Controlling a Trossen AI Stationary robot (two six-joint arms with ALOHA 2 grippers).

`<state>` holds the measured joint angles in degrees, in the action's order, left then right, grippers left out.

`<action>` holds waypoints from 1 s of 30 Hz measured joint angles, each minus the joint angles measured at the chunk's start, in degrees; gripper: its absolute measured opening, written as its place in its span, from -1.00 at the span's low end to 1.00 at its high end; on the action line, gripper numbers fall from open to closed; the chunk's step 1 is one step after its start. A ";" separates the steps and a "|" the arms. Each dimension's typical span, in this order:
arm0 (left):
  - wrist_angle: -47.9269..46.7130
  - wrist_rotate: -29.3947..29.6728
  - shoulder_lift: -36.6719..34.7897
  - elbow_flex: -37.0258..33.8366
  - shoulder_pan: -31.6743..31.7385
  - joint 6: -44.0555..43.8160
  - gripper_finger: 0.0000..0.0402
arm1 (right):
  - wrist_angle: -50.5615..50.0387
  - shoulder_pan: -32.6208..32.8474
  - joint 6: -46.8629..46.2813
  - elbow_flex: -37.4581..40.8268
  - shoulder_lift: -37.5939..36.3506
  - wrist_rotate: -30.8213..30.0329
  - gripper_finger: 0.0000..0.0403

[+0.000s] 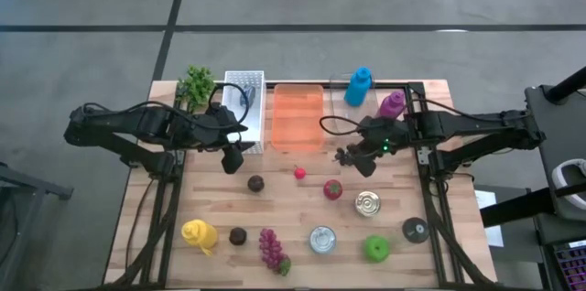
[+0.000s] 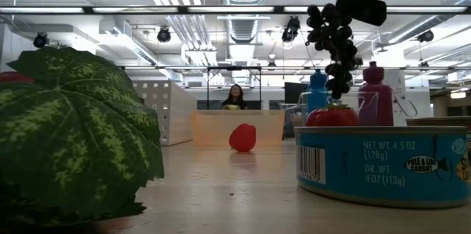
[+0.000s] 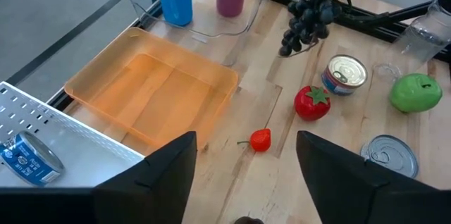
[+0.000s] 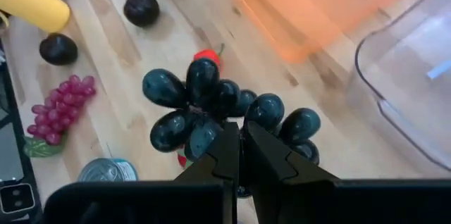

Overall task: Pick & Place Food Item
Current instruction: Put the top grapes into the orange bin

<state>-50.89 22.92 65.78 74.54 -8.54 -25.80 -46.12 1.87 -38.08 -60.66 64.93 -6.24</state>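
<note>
A bunch of dark grapes (image 1: 349, 156) hangs from my right gripper (image 1: 359, 149), clear of the table, just off the orange tray's (image 1: 298, 117) near right corner. The low view shows the bunch (image 2: 335, 43) dangling well above the tabletop. In the right wrist view the shut gripper (image 4: 239, 155) sits behind the grapes (image 4: 211, 104). My left gripper (image 1: 236, 156) is open and touches nothing; it hovers by the near end of the white perforated bin (image 1: 244, 108). Its wrist view (image 3: 246, 175) looks over the tray (image 3: 151, 90) toward the grapes (image 3: 303, 27). My right gripper pinches the upper end of the grape bunch (image 4: 232, 122) between its two shut fingers. The berries hide the exact spot. The fingers come from above, slanting in from the table's right. The bunch hangs below them, lifted clear of the table.
Under and near the grapes lie a small strawberry (image 1: 299, 173), a tomato (image 1: 332, 188), two cans (image 1: 368, 203) (image 1: 322, 239) and a green apple (image 1: 376, 248). A clear bin with blue (image 1: 358, 86) and purple bottles stands far right. A dark plum (image 1: 255, 183), purple grapes (image 1: 272, 248) and a yellow item (image 1: 199, 234) lie nearer left.
</note>
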 joint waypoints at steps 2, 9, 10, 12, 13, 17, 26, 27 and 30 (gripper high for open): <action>0.00 0.00 0.00 0.00 0.00 0.00 0.26 | 2.05 0.00 0.98 0.11 0.02 0.02 -0.94; 0.00 0.00 0.00 0.00 0.02 0.09 0.28 | 9.10 0.00 4.03 1.93 0.04 0.04 -0.94; 0.00 0.00 0.00 0.00 0.02 0.09 0.27 | 10.11 0.00 4.54 2.18 0.04 0.04 -0.94; 0.00 0.02 0.00 0.00 0.02 0.11 0.25 | 12.31 -0.09 5.31 2.70 0.04 0.09 -0.94; 0.00 0.01 0.00 0.00 0.02 0.12 0.24 | 13.35 -0.15 5.51 2.86 0.04 0.07 -0.94; 0.01 0.01 0.00 0.00 0.04 0.24 0.21 | 18.39 -0.20 8.08 3.10 0.07 -0.04 -0.94; 0.02 0.00 0.00 0.01 0.04 0.24 0.14 | 30.63 -3.17 9.81 3.17 3.81 -4.63 -0.94; 0.03 0.00 -0.01 0.01 0.04 0.24 0.13 | 31.78 -4.00 9.84 3.17 4.96 -4.61 -0.94; 0.20 0.00 -0.02 0.01 0.04 0.24 0.13 | 37.03 -6.89 10.18 3.21 9.03 -4.42 -0.94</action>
<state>-50.70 22.92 65.76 74.55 -8.49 -25.56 -9.08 -5.02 -27.90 -57.45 73.95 -10.66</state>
